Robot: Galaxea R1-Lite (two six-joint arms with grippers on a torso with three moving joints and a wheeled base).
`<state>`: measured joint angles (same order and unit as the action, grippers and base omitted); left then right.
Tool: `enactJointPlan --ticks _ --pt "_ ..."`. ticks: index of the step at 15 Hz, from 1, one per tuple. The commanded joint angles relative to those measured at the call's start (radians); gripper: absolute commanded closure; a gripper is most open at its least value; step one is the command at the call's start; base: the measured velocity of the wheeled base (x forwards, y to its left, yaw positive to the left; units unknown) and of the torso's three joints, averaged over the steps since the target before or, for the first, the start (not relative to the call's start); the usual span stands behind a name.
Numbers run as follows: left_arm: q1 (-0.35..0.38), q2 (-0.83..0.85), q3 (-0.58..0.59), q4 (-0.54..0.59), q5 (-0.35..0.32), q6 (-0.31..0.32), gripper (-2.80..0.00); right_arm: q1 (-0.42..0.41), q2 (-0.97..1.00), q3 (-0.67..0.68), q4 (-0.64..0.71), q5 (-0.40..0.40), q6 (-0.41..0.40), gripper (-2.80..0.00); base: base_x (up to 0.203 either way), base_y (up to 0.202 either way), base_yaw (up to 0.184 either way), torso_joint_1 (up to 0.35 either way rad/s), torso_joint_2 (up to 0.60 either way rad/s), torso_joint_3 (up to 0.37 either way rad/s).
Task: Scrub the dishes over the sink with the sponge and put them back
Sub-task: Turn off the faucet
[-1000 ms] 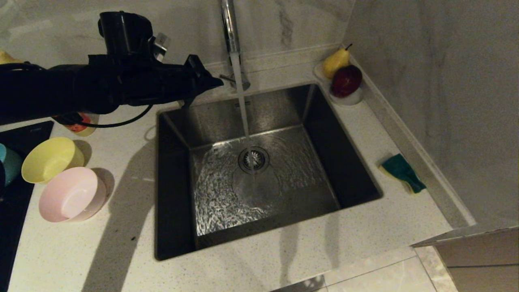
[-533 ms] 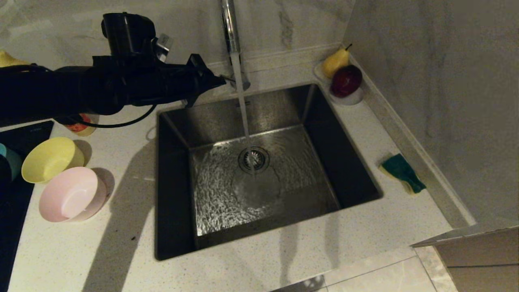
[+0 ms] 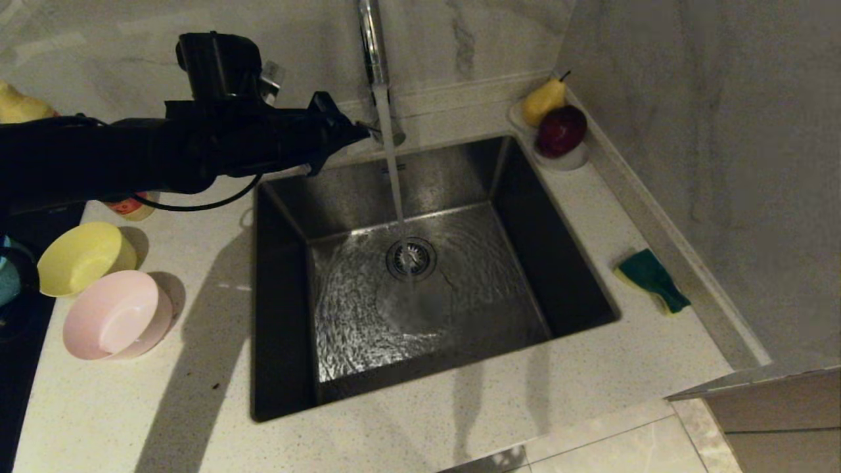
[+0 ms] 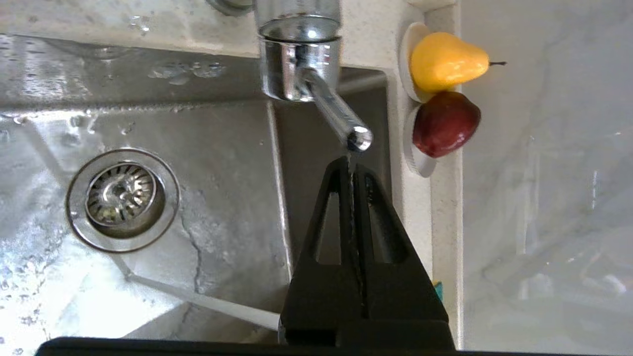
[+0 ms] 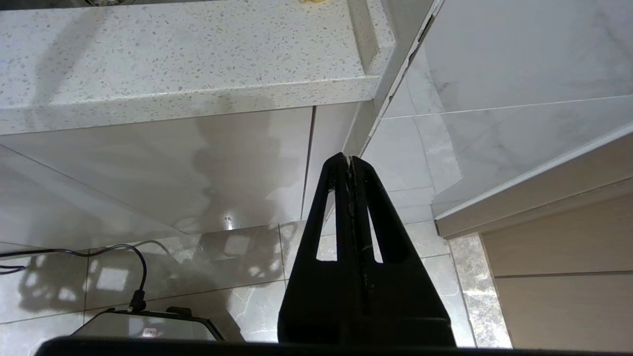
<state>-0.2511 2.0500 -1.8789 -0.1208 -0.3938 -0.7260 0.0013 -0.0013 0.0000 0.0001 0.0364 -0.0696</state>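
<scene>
sink (image 3: 420, 276) tap lever (image 4: 336, 116) just beside closed, empty left end effector (image 4: 352, 165)

pear (image 3: 543, 100), yellow, on dish | apple (image 3: 560, 130), dark red, beside it | counter (image 3: 460, 420), speckled white

Right gripper (image 5: 350, 160) is held out in front of the speckled tabletop (image 5: 188, 54) edge, fingers pressed together, empty. Beneath it: glossy tiled floor (image 5: 237, 277), a black cable (image 5: 133, 267).
</scene>
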Motion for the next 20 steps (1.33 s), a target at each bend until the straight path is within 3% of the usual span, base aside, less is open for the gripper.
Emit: enactJointPlan --ticks 1,4,6,20 --pt "0.001 0.016 0.0 -0.024 0.004 -0.005 0.0 0.0 0.0 0.0 0.0 0.0 -0.001 0.0 0.0 0.0 0.0 0.0 0.0 0.0" --pt "0.001 0.04 0.0 -0.074 0.051 -0.011 0.0 0.0 0.0 0.0 0.0 0.0 -0.001 0.0 0.0 0.0 0.0 0.0 0.0 0.0" --pt "0.001 0.051 0.0 -0.119 0.066 -0.057 0.0 0.0 0.0 0.0 0.0 0.0 -0.001 0.0 0.0 0.0 0.0 0.0 0.0 0.0" --pt "0.004 0.049 -0.008 -0.226 0.07 -0.069 0.0 0.0 0.0 0.0 0.0 0.0 -0.001 0.0 0.0 0.0 0.0 0.0 0.0 0.0"
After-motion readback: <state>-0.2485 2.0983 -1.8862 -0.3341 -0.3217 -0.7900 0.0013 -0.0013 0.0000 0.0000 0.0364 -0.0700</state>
